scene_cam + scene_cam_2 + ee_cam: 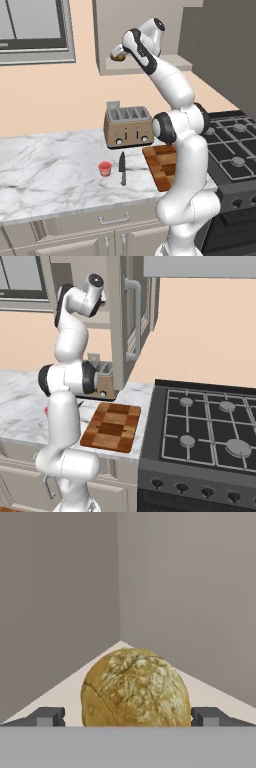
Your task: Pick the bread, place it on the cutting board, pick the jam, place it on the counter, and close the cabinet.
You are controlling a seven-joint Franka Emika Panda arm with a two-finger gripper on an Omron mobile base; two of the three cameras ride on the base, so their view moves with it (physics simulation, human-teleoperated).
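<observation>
Peach kitchen walls back a broad white marble desk [45,165] with grey veins, set over beige drawers with metal handles and running up to a black gas stove [210,426] on the right. Above it hangs the beige-grey wall cabinet [145,55], its recessed-panel door [131,316] with a thin vertical metal handle swung open toward the room.

Inside the cabinet, on its pale shelf, sits the small round golden-brown lumpy loaf of bread [135,687]; in the left base view it peeks out just beside the raised hand. The white arm reaches up into the cabinet, and the jaws [127,716] stand released and wide, one dark fingertip on each side of the loaf at its base, with the bread between them. From the hand view I cannot tell whether the tips touch the crust.

Down on the desk, the rectangular checkered wooden cutting board [112,426] of light and dark brown blocks lies bare next to the stove. Behind it stands a copper-coloured four-slot toaster [128,127]. Left of the board lies a black-handled knife [122,168], and just beside that, further left, stands the small squat red jam jar [105,168], upright on the marble.
</observation>
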